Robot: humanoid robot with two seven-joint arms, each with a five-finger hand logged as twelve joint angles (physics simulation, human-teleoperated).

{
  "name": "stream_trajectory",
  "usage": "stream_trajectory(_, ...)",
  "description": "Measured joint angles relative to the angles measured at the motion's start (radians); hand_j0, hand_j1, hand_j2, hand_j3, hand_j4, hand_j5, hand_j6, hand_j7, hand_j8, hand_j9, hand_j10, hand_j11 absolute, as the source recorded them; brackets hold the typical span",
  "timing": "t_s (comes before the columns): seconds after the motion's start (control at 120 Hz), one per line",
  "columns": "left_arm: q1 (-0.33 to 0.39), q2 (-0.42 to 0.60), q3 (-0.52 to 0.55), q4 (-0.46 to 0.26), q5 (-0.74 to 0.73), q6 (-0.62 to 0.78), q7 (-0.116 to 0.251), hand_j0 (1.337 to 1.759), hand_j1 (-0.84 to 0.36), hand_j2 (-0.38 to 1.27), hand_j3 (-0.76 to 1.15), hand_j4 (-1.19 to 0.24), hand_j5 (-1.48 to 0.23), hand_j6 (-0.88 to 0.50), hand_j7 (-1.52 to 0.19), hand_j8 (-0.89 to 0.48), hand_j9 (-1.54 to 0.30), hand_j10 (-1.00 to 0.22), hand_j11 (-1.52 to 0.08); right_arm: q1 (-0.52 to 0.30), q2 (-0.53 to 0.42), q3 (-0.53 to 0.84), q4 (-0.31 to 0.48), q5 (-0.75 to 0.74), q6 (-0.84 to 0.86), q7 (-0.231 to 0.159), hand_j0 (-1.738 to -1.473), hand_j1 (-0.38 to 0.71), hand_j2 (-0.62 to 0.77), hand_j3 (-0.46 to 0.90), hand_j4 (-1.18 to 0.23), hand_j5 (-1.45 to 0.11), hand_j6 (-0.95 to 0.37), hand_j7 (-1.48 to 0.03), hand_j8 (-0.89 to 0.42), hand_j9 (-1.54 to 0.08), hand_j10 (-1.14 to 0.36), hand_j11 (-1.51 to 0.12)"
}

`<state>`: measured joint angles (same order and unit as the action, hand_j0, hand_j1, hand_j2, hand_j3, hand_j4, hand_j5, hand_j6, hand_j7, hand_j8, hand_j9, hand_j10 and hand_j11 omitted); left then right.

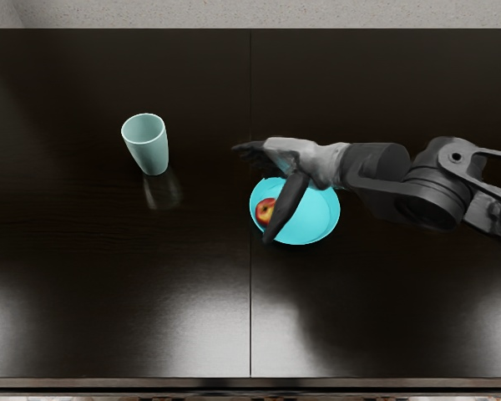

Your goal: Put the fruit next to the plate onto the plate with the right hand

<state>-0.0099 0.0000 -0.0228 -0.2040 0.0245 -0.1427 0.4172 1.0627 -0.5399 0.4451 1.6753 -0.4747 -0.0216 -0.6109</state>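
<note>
A turquoise plate [316,215] lies right of the table's middle. A red and yellow fruit [266,211] rests on the plate's left part, half hidden behind a dark finger. My right hand [271,175] hangs over the plate's left rim, its arm reaching in from the right edge. Its fingers [249,151] are spread flat toward the left and the thumb [283,207] points down across the plate beside the fruit. Nothing is held in the hand. The left arm does not show.
A pale green cup [145,143] stands upright on the dark table [108,284], well to the left of the plate. A thin seam runs down the tabletop at the middle.
</note>
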Motion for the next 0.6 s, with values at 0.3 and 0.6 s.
stream_trajectory(0.3,-0.002,0.0,0.001,0.0,0.0,0.0,0.0,1.658,0.34,0.0,0.0,-0.01,-0.01,-0.01,-0.01,-0.01,-0.01,-0.01,-0.01,-0.333,-0.146,0.341,-0.056,0.645,0.574,0.0,-1.658,-0.34,0.0,0.0,-0.01,-0.01,-0.01,-0.01,-0.01,-0.01,-0.01,-0.01)
stream_trajectory(0.6,-0.002,0.0,0.0,0.0,0.0,0.0,0.0,1.658,0.34,0.0,0.0,-0.01,-0.01,-0.01,-0.01,-0.01,-0.01,-0.01,-0.01,-0.46,-0.464,0.332,-0.107,0.925,0.63,0.0,-1.658,-0.35,0.0,0.0,0.0,0.0,0.0,0.0,0.0,0.0,0.0,0.0)
